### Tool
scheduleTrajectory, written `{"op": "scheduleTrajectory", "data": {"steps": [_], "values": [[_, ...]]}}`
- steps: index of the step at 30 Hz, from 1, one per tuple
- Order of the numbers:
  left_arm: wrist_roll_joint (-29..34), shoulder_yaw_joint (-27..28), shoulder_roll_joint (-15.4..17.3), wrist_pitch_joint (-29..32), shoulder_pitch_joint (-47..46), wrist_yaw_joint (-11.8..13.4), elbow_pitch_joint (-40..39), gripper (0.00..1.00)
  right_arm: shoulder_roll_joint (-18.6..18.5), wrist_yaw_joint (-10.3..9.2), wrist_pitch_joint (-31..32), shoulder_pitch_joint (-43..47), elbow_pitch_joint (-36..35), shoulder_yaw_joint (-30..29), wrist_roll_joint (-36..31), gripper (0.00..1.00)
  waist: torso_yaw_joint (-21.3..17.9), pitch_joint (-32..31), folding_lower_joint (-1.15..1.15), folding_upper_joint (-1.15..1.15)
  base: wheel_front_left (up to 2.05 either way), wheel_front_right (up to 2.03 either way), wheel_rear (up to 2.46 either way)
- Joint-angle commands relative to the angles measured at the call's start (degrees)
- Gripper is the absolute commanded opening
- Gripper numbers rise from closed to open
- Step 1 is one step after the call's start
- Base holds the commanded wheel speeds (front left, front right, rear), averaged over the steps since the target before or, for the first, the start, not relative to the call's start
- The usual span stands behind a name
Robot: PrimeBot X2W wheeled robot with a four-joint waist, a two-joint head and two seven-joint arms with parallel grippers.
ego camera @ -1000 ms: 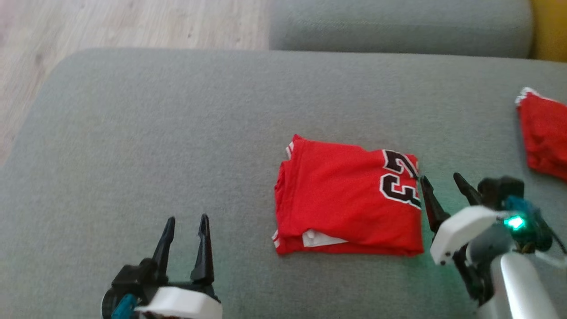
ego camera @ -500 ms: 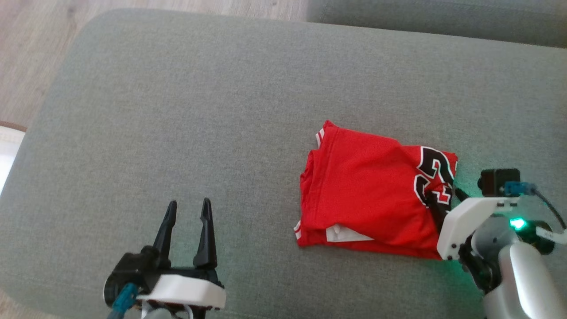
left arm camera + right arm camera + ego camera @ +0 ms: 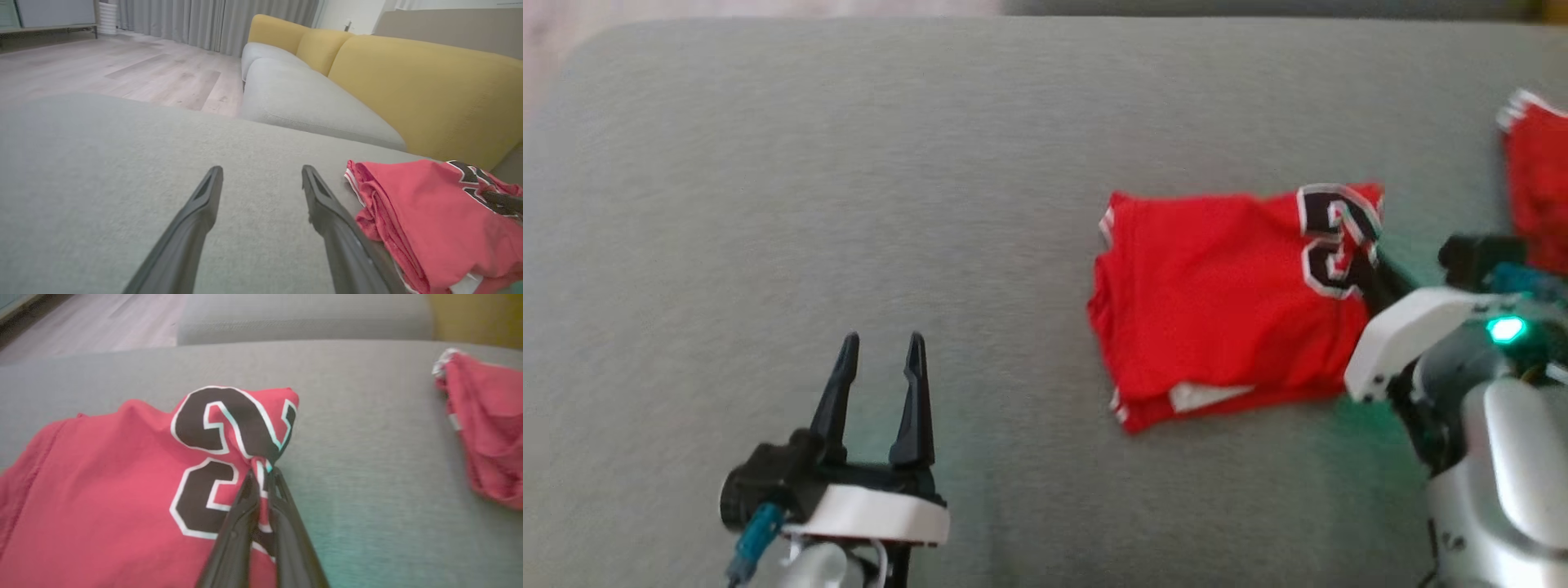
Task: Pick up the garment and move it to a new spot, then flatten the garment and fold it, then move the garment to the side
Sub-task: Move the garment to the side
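Observation:
The garment [image 3: 1225, 302] is a folded red jersey with black and white numbers, lying on the grey sofa cushion [image 3: 849, 163]. My right gripper [image 3: 261, 473] is shut on the garment's right edge, pinching the cloth at the numbers; the same grip shows at the garment's right side in the head view [image 3: 1372, 265]. The left gripper [image 3: 880, 351] stands open above the cushion, left of the garment [image 3: 429, 212] and apart from it, with nothing between its fingers [image 3: 261, 175].
A second red cloth [image 3: 1539, 180] lies at the far right of the cushion [image 3: 482, 424]. Another grey cushion [image 3: 306, 102] and yellow backrests [image 3: 416, 85] stand beyond. Wooden floor [image 3: 122, 69] lies past the cushion's far left edge.
The right gripper went from open beside the garment's right edge to shut on that edge. The head camera shifted. The left gripper stayed open.

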Motion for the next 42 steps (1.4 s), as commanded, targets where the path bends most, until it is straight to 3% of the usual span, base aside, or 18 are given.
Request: {"op": "scheduleTrajectory", "data": {"steps": [1,11,19,25,33,38,42], "values": [[0.8,2.1,0.7,-0.5,-2.9,-0.1,-2.1,1.00,-0.9,-0.04,-1.3,-2.6,-2.9,0.7,-0.2,0.00,-6.0,1.7,-0.01,0.00,0.00,0.00,0.00],[2.7,2.3,4.2,3.1,-6.3,0.5,-4.7,1.00,-0.7,-0.04,-4.8,-6.5,-4.6,3.3,1.3,0.00,-22.2,6.2,-0.01,0.00,0.00,0.00,0.00],[3.8,1.9,5.9,5.9,-7.7,1.1,-6.9,1.00,0.1,-0.04,-7.4,-9.0,-2.5,5.8,2.1,0.00,-26.9,7.9,-0.01,0.00,0.00,0.00,0.00],[4.0,1.4,6.3,6.9,-7.8,1.3,-7.7,1.00,0.4,-0.04,-8.8,-10.8,-0.8,6.9,2.0,0.00,-26.6,8.0,-0.01,0.00,0.00,0.00,0.00],[3.7,1.5,6.0,6.4,-7.5,1.9,-8.0,1.00,-0.6,-0.04,-7.7,-16.4,-0.2,6.5,1.7,0.00,-23.2,7.4,-0.01,0.00,0.00,0.00,0.00],[3.6,1.5,5.7,6.0,-7.8,2.1,-8.5,1.00,-3.6,-0.04,-5.3,-22.4,2.1,4.1,1.8,0.00,-20.7,8.3,-0.01,0.00,0.00,0.00,0.00],[3.5,1.1,5.1,5.6,-8.5,1.9,-8.3,1.00,-8.8,-0.04,-3.8,-26.4,4.0,2.0,1.2,0.00,-18.1,9.6,-0.01,0.00,0.00,0.00,0.00]]}}
